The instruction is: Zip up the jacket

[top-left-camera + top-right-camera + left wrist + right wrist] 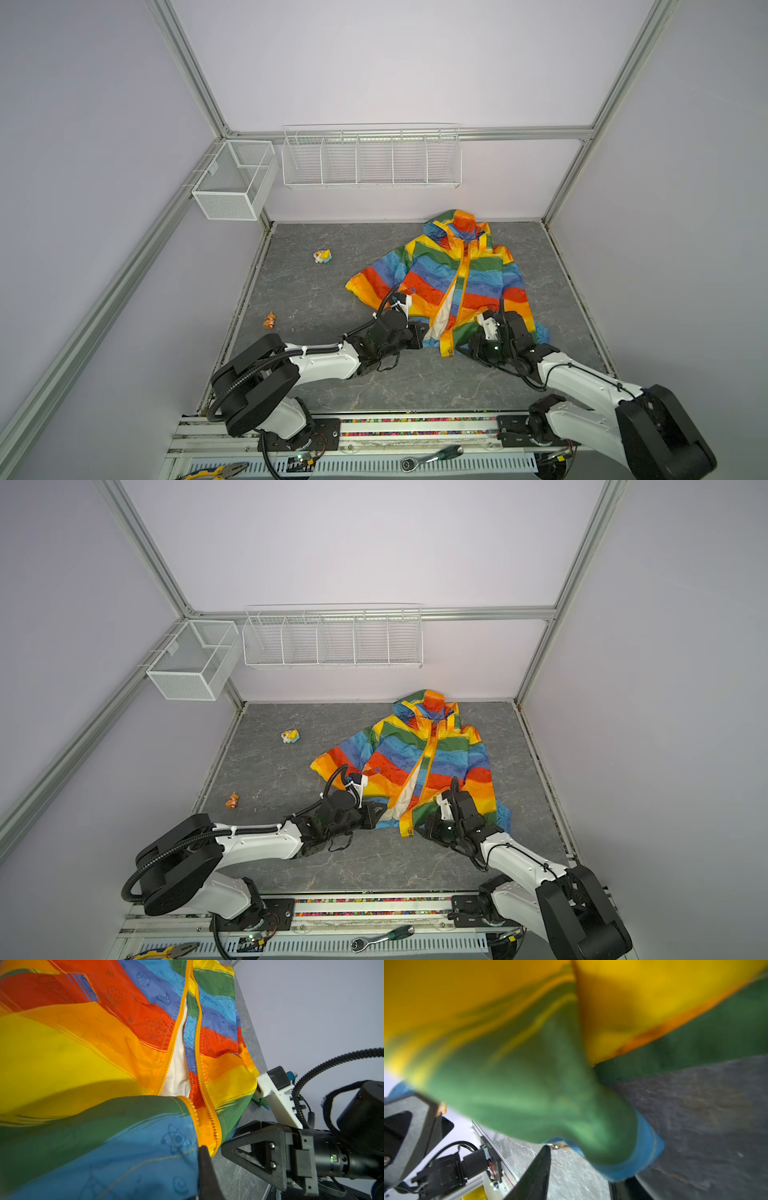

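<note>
The rainbow-striped jacket (478, 286) (446, 766) lies face up on the grey table, hood toward the back wall. Its orange zipper (462, 270) is joined near the collar and gapes lower down, where cream lining (176, 1068) shows. My left gripper (424, 334) (376, 812) is at the bottom hem of the left panel, shut on the blue hem; one finger (206, 1167) shows and fabric hides the other. My right gripper (465, 347) (581, 1165) is at the right panel's lower corner, jaws apart, with the green and blue hem fold (623, 1147) hanging between them. The zipper's lower end (450, 352) lies between the two grippers.
A small yellow and white toy (322, 255) and an orange toy (270, 320) lie on the table's left part. White wire baskets (370, 160) hang on the back wall and a mesh bin on the left wall. A ratchet (432, 457) and pliers (216, 471) lie on the front rail.
</note>
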### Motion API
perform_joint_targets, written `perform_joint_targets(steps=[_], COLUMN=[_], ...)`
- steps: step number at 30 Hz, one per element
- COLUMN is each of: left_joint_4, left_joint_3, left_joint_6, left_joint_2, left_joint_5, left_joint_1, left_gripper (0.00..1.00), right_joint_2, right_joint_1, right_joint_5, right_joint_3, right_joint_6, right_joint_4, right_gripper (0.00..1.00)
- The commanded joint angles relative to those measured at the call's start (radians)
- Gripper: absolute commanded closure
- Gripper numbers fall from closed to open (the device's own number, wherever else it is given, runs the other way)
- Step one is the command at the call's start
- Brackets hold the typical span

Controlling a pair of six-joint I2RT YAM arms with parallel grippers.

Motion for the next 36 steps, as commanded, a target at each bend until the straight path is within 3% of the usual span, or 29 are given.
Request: perform_joint_targets(steps=[1, 15, 25, 36], left_joint_4=[0.026, 0.103, 0.062, 0.068], left_joint_3=[0.049, 0.168, 0.189, 0.18], left_joint_6=[0.016, -0.022, -0.047, -0.058], left_joint_2=[0.055, 0.304, 0.386, 0.399], left_joint_5=[0.032, 0.115, 0.101, 0.084], left_joint_1=[-0.016, -0.035, -0.035, -0.035], left_gripper=[1.0, 1.0, 1.0, 1.0], right_joint_2=[0.016, -0.001, 0.001, 0.024], right_joint_1=[0.005, 0.004, 0.004, 0.021], right_joint_5=[-0.01, -0.011, -0.029, -0.138], right_joint_3=[-0.009, -0.014, -0.033, -0.045], right_joint_6=[-0.014, -0.013, -0.002, -0.018], right_joint_4=[0.026, 0.017, 0.048, 0.116], right_gripper=[0.59, 0.6, 0.57, 0.53])
